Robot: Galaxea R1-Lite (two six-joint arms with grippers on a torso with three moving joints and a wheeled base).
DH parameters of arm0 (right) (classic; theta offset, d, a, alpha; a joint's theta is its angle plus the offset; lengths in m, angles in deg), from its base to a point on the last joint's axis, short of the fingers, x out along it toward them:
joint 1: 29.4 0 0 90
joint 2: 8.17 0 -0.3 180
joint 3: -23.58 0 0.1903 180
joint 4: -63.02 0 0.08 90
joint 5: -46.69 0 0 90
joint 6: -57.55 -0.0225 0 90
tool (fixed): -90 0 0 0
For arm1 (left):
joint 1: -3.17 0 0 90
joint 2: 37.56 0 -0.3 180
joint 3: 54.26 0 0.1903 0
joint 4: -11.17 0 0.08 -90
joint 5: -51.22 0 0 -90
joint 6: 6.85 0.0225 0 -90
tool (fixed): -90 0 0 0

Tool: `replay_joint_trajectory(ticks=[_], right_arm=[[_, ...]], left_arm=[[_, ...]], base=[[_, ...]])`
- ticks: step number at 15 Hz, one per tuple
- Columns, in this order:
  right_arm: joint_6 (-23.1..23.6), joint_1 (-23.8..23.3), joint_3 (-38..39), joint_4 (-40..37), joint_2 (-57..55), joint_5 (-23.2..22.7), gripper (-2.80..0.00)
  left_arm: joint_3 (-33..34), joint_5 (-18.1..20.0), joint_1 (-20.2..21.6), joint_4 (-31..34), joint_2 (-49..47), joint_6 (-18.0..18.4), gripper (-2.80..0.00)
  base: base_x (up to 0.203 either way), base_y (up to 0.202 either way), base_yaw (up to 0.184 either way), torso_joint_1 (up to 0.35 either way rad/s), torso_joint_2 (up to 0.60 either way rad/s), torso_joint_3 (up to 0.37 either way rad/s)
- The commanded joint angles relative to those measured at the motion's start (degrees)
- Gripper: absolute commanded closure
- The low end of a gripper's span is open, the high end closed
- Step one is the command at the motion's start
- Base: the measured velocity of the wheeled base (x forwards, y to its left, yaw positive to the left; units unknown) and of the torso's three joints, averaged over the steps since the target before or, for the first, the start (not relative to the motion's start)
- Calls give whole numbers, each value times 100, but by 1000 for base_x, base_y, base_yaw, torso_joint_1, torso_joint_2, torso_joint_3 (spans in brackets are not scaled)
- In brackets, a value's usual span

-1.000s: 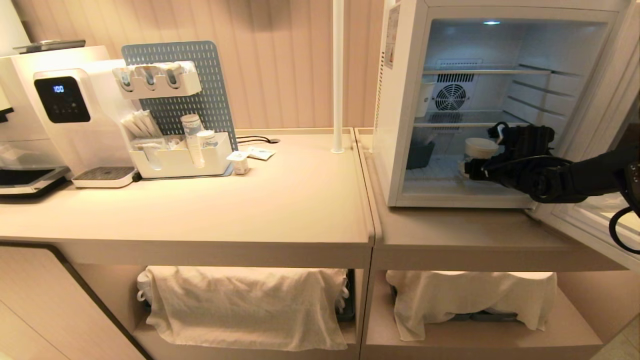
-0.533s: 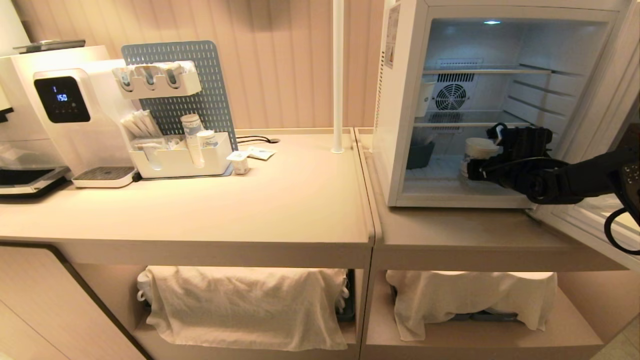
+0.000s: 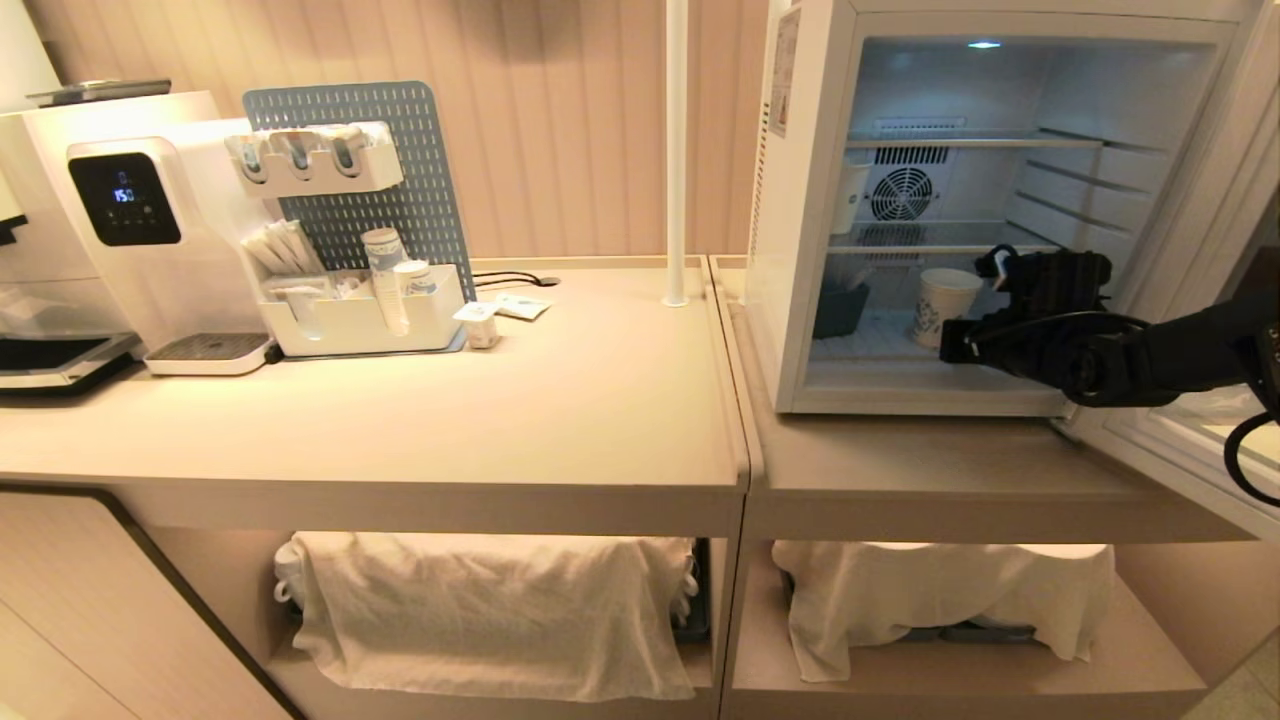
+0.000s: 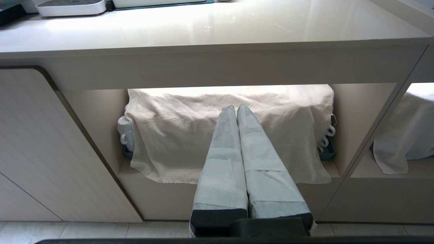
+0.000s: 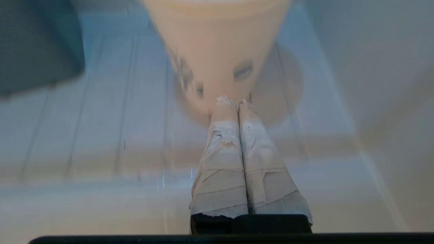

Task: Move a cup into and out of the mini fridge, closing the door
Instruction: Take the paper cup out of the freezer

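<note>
Cup (image 3: pixel 943 304) stands upright inside mini fridge (image 3: pixel 800 250); right gripper (image 3: pixel 950 352) pinched together before it, empty.

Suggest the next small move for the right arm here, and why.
Probably draw the right gripper straight back out of the mini fridge. Its fingers are shut on nothing, the cup stands upright on the fridge floor just ahead of them, and the door is open.

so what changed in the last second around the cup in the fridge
The right claw let go of the cup, drew back toward the fridge opening and shut empty just in front of it. The cup now stands free and upright on the mini fridge floor. The door is still open, and the left claw stayed shut below the counter.
</note>
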Motion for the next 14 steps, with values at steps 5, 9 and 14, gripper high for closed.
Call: replay_joint_trajectory(ticks=[5, 9, 14], right_arm=[[70, 7, 298, -322, 471, 10, 0], [70, 16, 393, -314, 498, 3, 0], [88, 34, 439, -340, 436, 1, 0]], left_arm=[[0, 2, -3, 0, 1, 0, 0], [0, 2, 6, 0, 1, 9, 0], [0, 2, 6, 0, 1, 9, 0]], base=[[0, 0, 0, 0, 0, 0], [0, 0, 0, 0, 0, 0], [0, 0, 0, 0, 0, 0]])
